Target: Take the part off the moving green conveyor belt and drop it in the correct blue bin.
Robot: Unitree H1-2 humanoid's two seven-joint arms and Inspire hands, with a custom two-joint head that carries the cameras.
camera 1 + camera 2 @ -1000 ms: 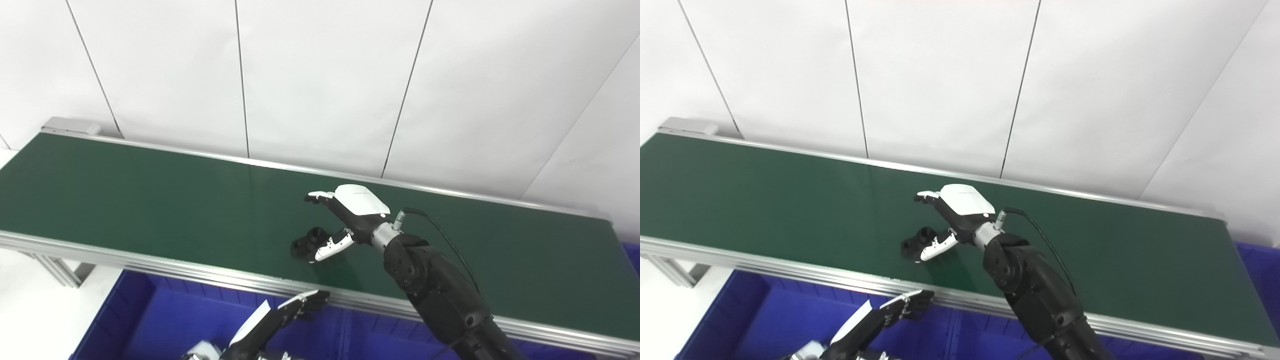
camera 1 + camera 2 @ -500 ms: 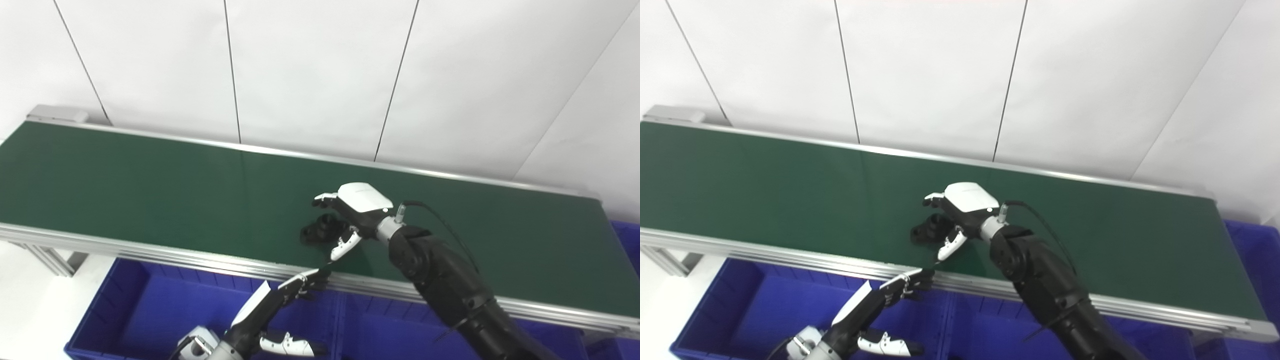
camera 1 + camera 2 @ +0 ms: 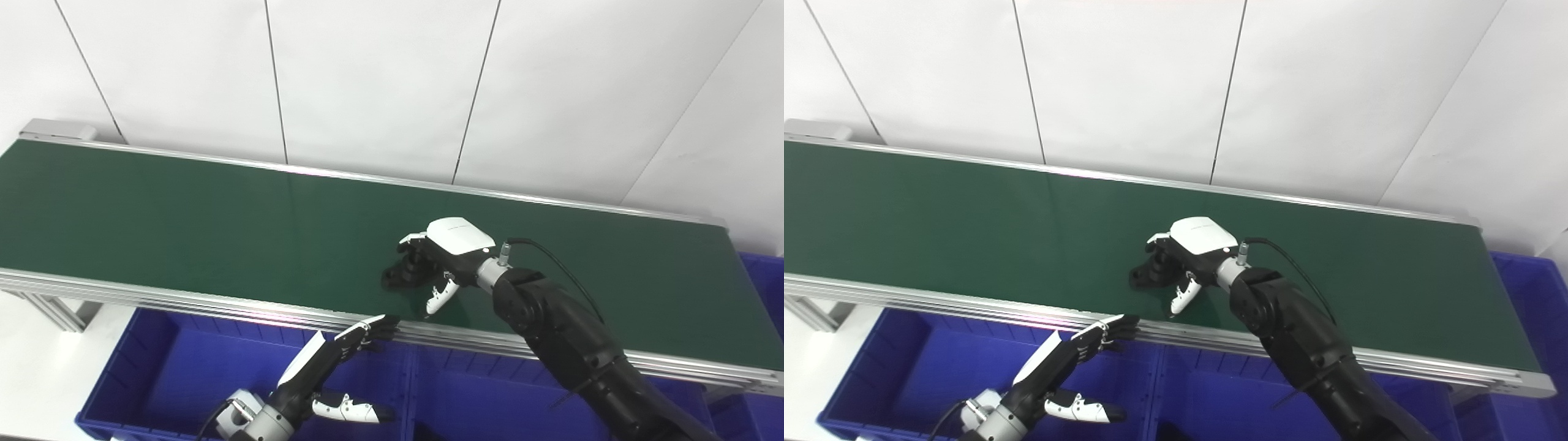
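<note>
The curled black fingers (image 3: 411, 252) of the white-backed right hand (image 3: 446, 256) are wrapped over the far side of a small black part with rounded lobes (image 3: 398, 275), which lies on the dark green conveyor belt (image 3: 184, 220), a little past the belt's middle and nearer its front edge than its back edge. The white-tipped thumb (image 3: 438, 298) is seen hanging down on the near side of the part, apart from it, so the part is touched by the fingers but is not seen to be clamped; whether it is lifted off the belt cannot be told. A black cable (image 3: 551, 260) is looped from the wrist along the black right forearm (image 3: 569, 343), which is brought in from the lower right corner.

The left hand (image 3: 1072, 358) is held below the belt's front edge with its fingers stretched straight and close together and the thumb spread to the side; nothing is held in it. Its fingertips are seen just at the silver aluminium front rail of the conveyor (image 3: 153, 300).

Under the rail, deep blue plastic bins (image 3: 184, 380) are set side by side, a divider wall being visible between two of them. Another blue bin (image 3: 1528, 288) is seen beyond the belt's right end. A white panelled wall (image 3: 367, 79) is seen behind the belt.
</note>
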